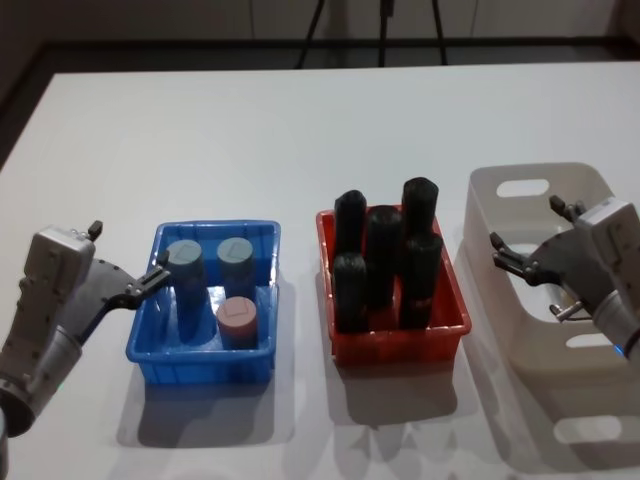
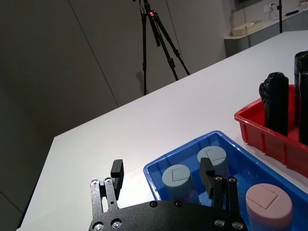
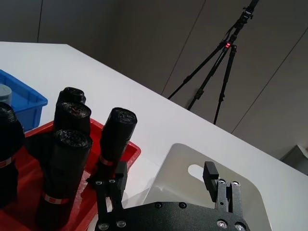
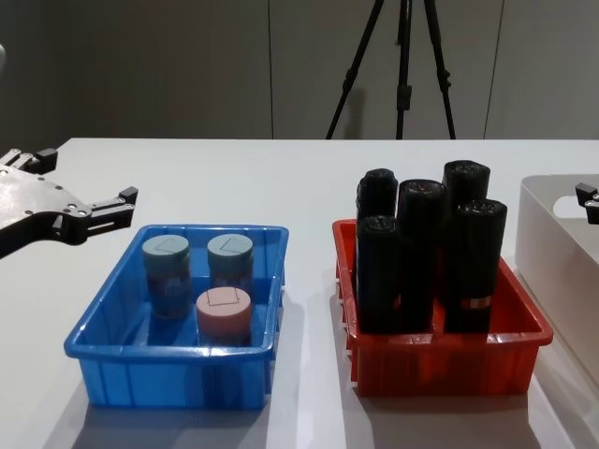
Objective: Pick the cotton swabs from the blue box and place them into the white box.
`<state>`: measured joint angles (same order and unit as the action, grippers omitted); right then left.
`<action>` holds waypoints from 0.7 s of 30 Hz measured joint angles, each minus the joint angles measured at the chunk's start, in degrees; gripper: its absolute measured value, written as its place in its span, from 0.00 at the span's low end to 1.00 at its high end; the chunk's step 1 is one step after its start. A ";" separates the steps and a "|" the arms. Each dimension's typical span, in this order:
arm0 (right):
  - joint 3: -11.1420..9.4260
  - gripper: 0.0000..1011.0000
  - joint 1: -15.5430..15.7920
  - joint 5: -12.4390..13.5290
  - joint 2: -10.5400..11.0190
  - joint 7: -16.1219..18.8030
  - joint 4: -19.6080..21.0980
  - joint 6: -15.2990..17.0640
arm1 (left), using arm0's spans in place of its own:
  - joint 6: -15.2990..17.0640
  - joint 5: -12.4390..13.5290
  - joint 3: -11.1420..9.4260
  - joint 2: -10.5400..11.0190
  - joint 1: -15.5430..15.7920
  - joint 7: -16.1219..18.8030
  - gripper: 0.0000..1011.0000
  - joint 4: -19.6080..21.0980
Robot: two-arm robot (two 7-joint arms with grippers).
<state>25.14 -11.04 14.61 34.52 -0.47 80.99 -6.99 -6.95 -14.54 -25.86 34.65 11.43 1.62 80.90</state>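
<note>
Three cotton swabs tubs stand upright in the blue box point(image 1: 150, 345): two grey-blue lids point(image 1: 184, 254) point(image 1: 236, 251) at the back and a pink lid point(image 1: 238, 314) in front. My left gripper point(image 1: 128, 250) hovers open and empty just outside the box's left wall, above rim height. The left wrist view shows the left gripper point(image 2: 162, 169) facing the tubs point(image 2: 176, 179) point(image 2: 212, 156) point(image 2: 268, 204). My right gripper point(image 1: 526, 224) hangs open and empty over the left part of the white box point(image 1: 520, 345), as the right wrist view confirms for the gripper point(image 3: 166, 172) and box point(image 3: 192, 185).
A red bin point(image 1: 400, 345) packed with several tall black cylinders point(image 1: 383, 250) stands between the two boxes. Bare white table point(image 1: 300, 140) stretches behind all three containers. A tripod point(image 4: 398, 65) stands beyond the table's far edge.
</note>
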 joint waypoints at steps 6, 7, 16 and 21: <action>-0.89 0.99 0.52 -0.01 -0.16 1.34 0.09 -0.37 | 0.01 0.00 0.00 0.00 0.00 0.00 0.99 0.00; -1.12 0.99 0.68 -0.03 -0.18 1.67 0.15 -0.47 | 0.02 0.00 0.00 0.00 0.00 0.00 0.99 0.00; -2.52 0.99 2.40 0.22 0.24 3.35 1.31 -0.73 | 0.05 0.00 0.00 0.00 0.00 0.00 0.99 0.00; -3.33 0.99 3.78 0.58 0.70 4.25 2.18 -0.74 | 0.05 0.00 0.00 0.00 0.00 0.00 0.99 0.01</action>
<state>21.81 -7.26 15.19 35.22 3.79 83.17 -7.73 -6.90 -14.54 -25.86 34.65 11.43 1.62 80.91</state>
